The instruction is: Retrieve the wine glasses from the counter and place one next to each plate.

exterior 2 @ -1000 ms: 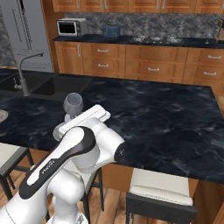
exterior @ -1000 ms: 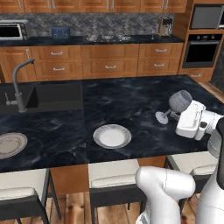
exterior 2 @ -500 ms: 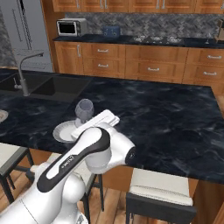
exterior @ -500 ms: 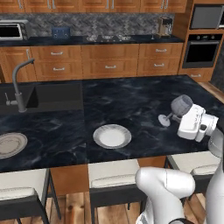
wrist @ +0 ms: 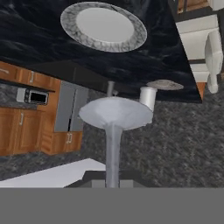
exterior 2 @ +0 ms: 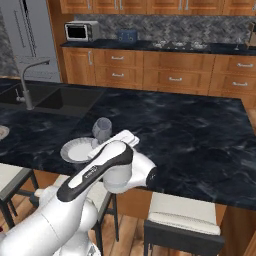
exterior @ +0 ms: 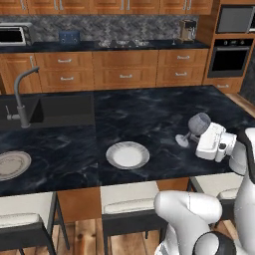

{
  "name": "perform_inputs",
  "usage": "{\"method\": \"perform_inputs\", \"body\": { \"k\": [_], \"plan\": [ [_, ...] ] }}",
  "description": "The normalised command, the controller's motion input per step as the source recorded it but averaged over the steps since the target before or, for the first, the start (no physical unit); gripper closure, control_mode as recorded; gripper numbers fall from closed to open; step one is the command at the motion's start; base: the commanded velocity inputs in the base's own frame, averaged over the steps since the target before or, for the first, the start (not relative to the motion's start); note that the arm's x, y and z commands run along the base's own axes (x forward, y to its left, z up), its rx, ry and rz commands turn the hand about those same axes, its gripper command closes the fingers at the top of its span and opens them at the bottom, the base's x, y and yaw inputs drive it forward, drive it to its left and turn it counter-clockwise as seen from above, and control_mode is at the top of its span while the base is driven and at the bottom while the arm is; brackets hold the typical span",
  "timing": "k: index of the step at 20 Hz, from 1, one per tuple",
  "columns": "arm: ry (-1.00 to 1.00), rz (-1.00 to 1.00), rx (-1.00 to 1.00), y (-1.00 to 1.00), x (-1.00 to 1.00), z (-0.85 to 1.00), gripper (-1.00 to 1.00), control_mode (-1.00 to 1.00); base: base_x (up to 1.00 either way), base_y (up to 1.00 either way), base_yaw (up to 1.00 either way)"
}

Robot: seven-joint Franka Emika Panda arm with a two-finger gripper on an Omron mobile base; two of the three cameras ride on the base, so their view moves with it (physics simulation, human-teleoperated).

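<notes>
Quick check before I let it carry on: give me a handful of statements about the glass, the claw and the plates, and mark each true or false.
1. The claw is shut on the stem of a wine glass. True.
2. The held glass stands upright on the counter. False: it is tilted and lifted off the worktop in the claw's grip.
3. Two plates lie on the counter, a near plate and a far plate at the left edge of the left base view. True.
4. A wine glass already stands beside the near plate. False: none stands by that plate yet; the held glass is to its right, above the counter.
5. The faucet stands between the two plates. False: it rises at the sink, behind them.
</notes>
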Motion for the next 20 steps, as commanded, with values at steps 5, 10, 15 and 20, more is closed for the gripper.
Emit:
{"method": "perform_inputs", "body": {
  "k": [5,10,15,20],
  "plan": [
    [0.08,0.00,0.00,0.00,0.36,-0.34,1.00,-1.00,0.00,0.00,0.00],
    [0.05,0.00,0.00,0.00,0.28,-0.34,1.00,-1.00,0.00,0.00,0.00],
    [0.01,0.00,0.00,0.00,0.26,-0.34,1.00,-1.00,0.00,0.00,0.00],
    [0.00,0.00,0.00,0.00,0.28,-0.31,1.00,-1.00,0.00,0.00,0.00]
  ]
}}
